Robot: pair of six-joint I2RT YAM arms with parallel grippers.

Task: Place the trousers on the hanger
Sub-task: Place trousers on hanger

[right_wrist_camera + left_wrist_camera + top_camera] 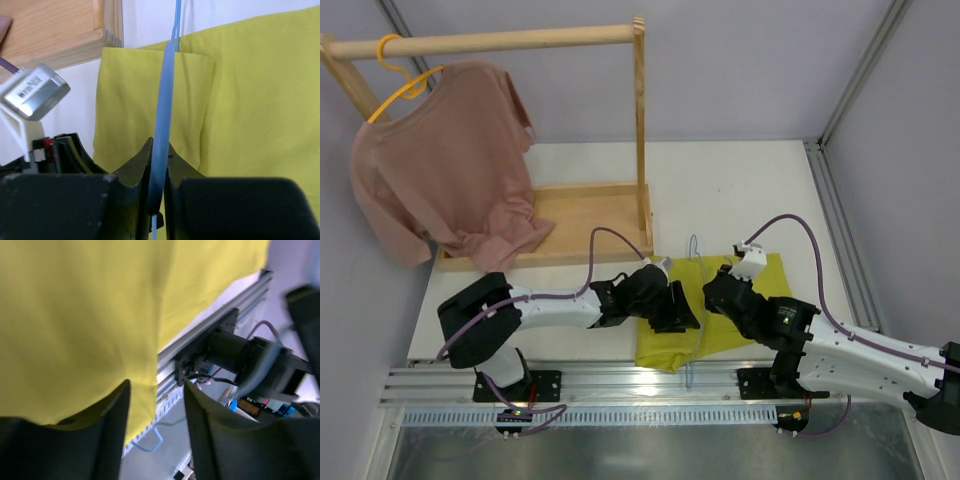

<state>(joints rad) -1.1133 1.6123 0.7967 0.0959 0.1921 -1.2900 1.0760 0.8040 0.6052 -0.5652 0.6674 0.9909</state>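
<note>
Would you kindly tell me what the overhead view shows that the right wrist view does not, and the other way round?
Only the overhead view shows the pink shirt on a yellow hanger, hung from the wooden rail. Only the right wrist view shows, close up, the right tool pinched on the thin wire of the blue hanger. Both show the yellow trousers spread out, the blue hanger held above them, and the wooden tray behind.

You are looking at plain yellow-green trousers (770, 285), a light-blue hanger (164, 100), a dusty-pink shirt (440, 170), a yellow hanger (405, 92), a pale wooden rack (500, 42) and a white tabletop (740, 190).
</note>
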